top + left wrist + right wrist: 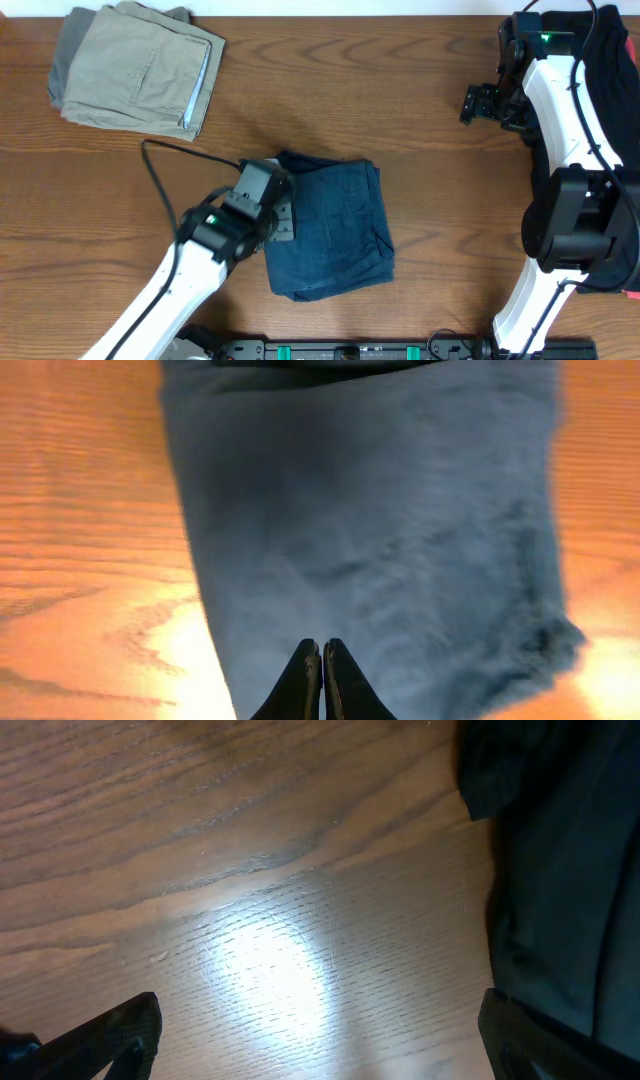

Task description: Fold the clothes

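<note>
The folded dark navy-blue shorts (335,230) lie at the table's middle and fill the left wrist view (380,520). My left gripper (285,222) is shut and empty at the shorts' left edge, its closed fingertips (322,652) over the fabric. My right gripper (478,103) is open and empty at the far right above bare wood; its two fingertips frame the wood in the right wrist view (320,1030). Folded khaki shorts (150,65) lie on grey shorts (66,55) at the far left. A black garment (600,50) lies at the far right edge, also seen in the right wrist view (560,860).
A black cable (160,175) runs from the left arm across the table. The right arm's white body (575,130) stands over the black garment. A black rail (360,350) runs along the front edge.
</note>
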